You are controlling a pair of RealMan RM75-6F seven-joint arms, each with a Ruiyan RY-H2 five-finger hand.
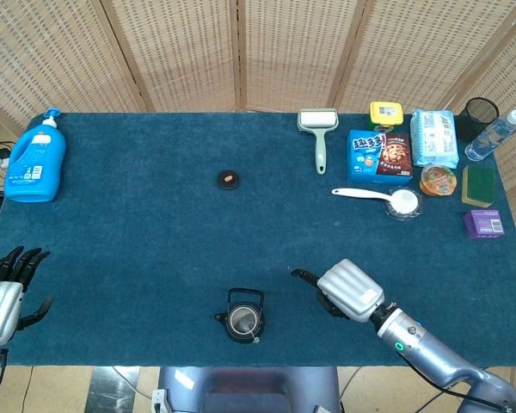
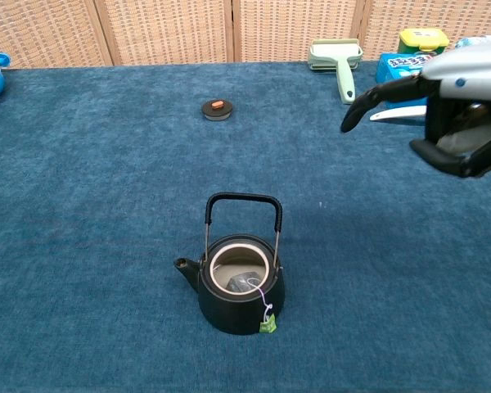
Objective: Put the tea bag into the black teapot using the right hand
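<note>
The black teapot [image 2: 236, 286] [image 1: 241, 320] stands lidless near the table's front edge, handle upright. The tea bag [image 2: 245, 283] lies inside it, with its string over the rim and a green tag [image 2: 267, 326] hanging down the pot's front. My right hand [image 1: 344, 292] [image 2: 450, 115] hovers up and to the right of the pot, well apart from it, holding nothing, one finger stretched toward the left. At the front left corner my left hand [image 1: 4, 297] is over the table, fingers spread and empty.
The teapot's lid [image 1: 229, 179] lies mid-table. A blue detergent bottle [image 1: 36, 159] stands far left. At the back right are a lint roller [image 1: 317, 129], a cookie box [image 1: 379, 154], a white spoon [image 1: 380, 198], a wipes pack [image 1: 434, 136] and other small items.
</note>
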